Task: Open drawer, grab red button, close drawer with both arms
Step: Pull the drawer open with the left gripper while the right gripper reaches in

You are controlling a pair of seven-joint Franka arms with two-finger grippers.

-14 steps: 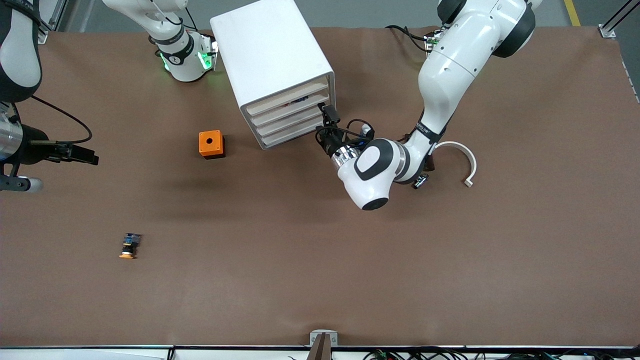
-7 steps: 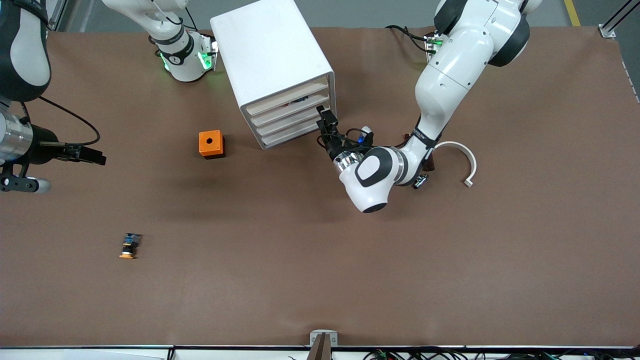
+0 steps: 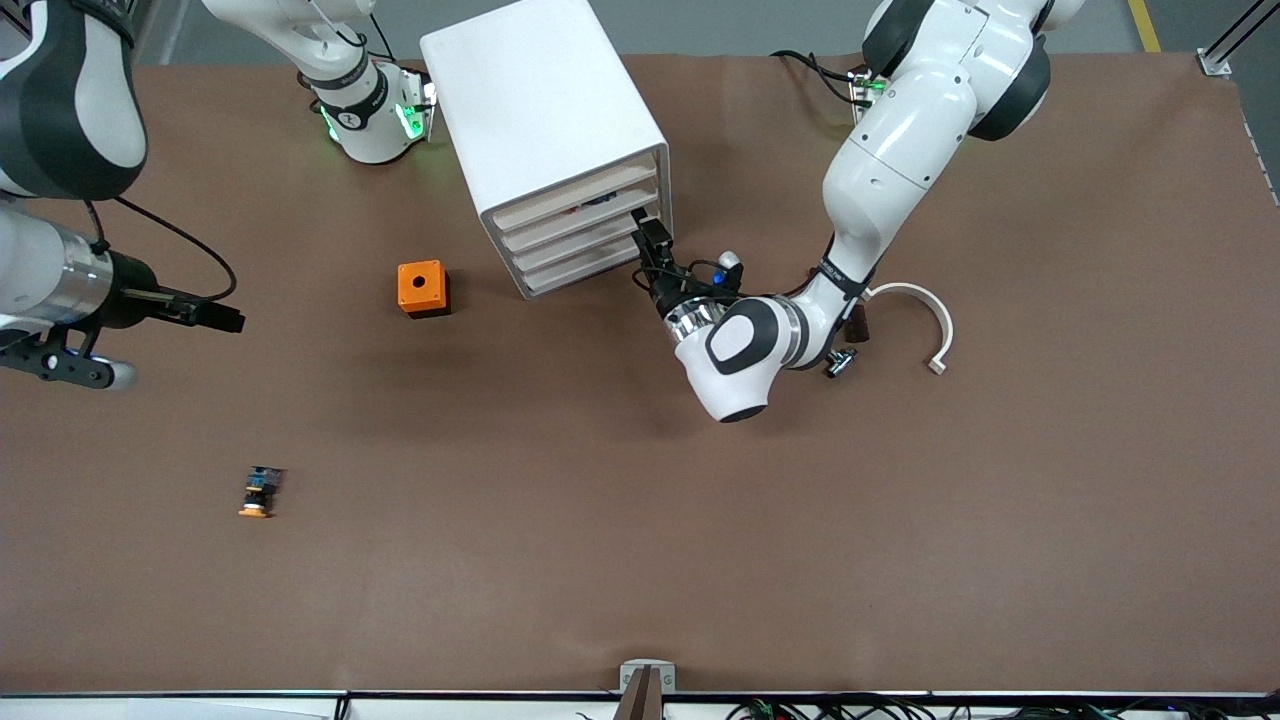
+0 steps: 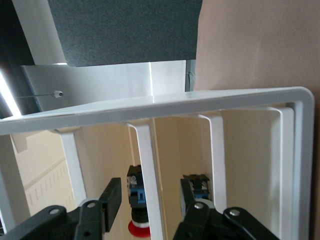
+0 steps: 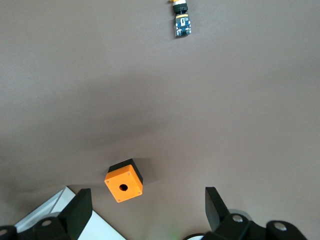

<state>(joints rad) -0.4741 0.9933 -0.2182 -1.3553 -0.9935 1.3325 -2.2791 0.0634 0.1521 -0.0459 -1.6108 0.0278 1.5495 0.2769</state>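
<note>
Left gripper (image 3: 648, 238) at the cabinet (image 3: 545, 130) front, right gripper (image 3: 215, 318) in the air.

Left jaws stand apart astride a cream front strip of a drawer (image 4: 150, 200); the red button (image 4: 138, 220) lies inside between the fingers. Right jaws are apart over the table (image 3: 700, 540), toward the right arm's end, near the orange cube (image 3: 423, 288).

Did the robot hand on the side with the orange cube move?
Yes. The right hand has slid toward the orange cube, which stays put.
</note>
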